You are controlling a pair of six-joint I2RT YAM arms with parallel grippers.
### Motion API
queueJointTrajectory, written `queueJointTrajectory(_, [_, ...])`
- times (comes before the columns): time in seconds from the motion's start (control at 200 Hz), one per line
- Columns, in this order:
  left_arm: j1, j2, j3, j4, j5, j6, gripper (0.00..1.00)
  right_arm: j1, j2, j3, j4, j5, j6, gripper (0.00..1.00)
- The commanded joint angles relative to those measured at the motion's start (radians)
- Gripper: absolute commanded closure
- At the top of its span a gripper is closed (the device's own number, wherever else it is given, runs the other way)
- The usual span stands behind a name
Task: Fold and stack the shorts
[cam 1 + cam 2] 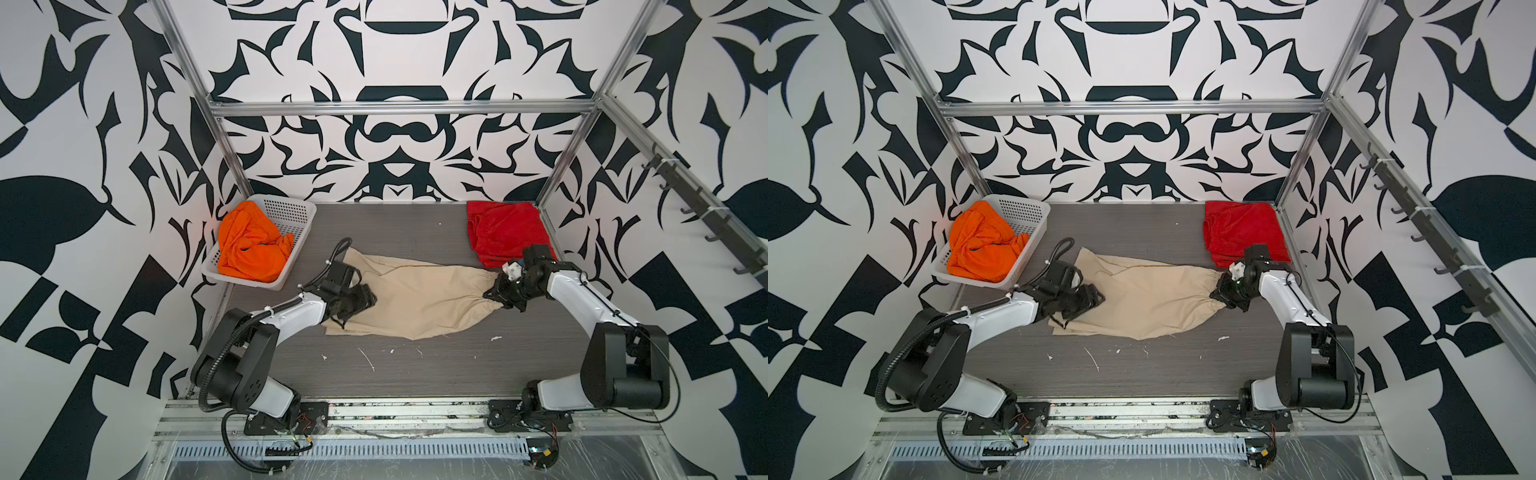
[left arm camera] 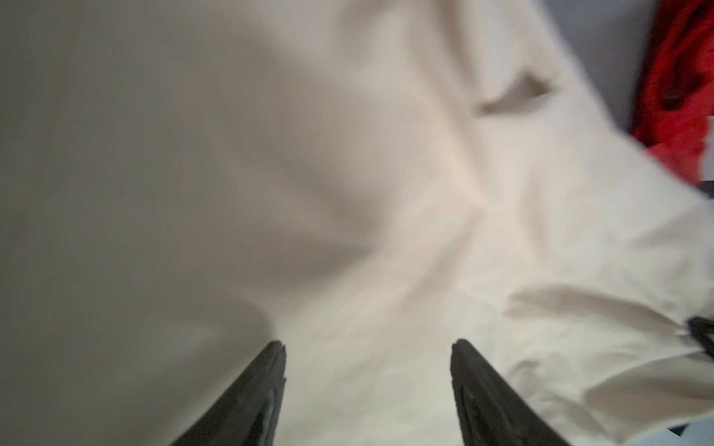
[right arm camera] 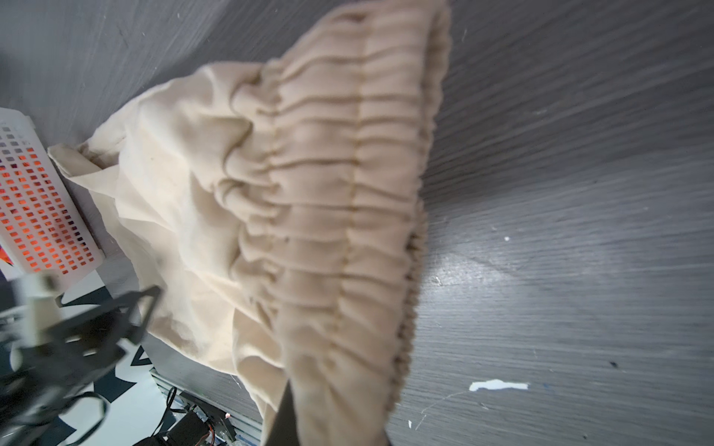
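While right pincer [image 1: 494,296] clamps ruched waist of beige shorts [image 1: 415,299], left pincer [image 2: 367,347] gapes above

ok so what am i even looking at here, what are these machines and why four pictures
These are two robot arms mounted at the front edge of a grey table, each ending in a two-fingered gripper. Two pictures look down from overhead and are almost identical; the other two come from cameras on each arm's wrist. Beige shorts lie spread in the middle, red shorts sit in the far right corner, and orange shorts are heaped in a white basket at the far left. The right gripper is pinching the beige shorts' elastic waist. The left gripper is open, fingers apart over the beige cloth, holding nothing.
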Motion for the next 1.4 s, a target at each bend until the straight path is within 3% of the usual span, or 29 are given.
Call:
queueJointTrajectory(0.0, [0.003, -0.059, -0.054, -0.072, -0.072, -0.085, 0.30, 0.000, -0.004, 0.062, -0.053, 0.045, -0.039, 0.93])
queueJointTrajectory(0.135, [0.012, -0.124, -0.132, -0.136, -0.151, -0.122, 0.30, 0.000, -0.001, 0.138, -0.138, 0.141, -0.083, 0.93])
queueJointTrajectory(0.325, [0.012, -0.303, -0.209, -0.114, -0.132, -0.171, 0.30, 0.005, 0.026, 0.334, -0.297, 0.314, -0.165, 0.93])
queueJointTrajectory(0.565, [0.012, -0.455, -0.216, -0.064, -0.159, -0.184, 0.32, 0.112, 0.084, 0.569, -0.416, 0.477, -0.227, 0.93])
queueJointTrajectory(0.945, [0.010, -0.225, -0.187, 0.197, -0.005, -0.188, 0.40, 0.391, 0.187, 0.832, -0.511, 0.751, -0.166, 0.94])
queueJointTrajectory(1.395, [-0.048, 0.042, -0.152, 0.368, 0.008, -0.224, 0.63, 0.725, 0.310, 1.014, -0.520, 0.932, -0.040, 0.94])
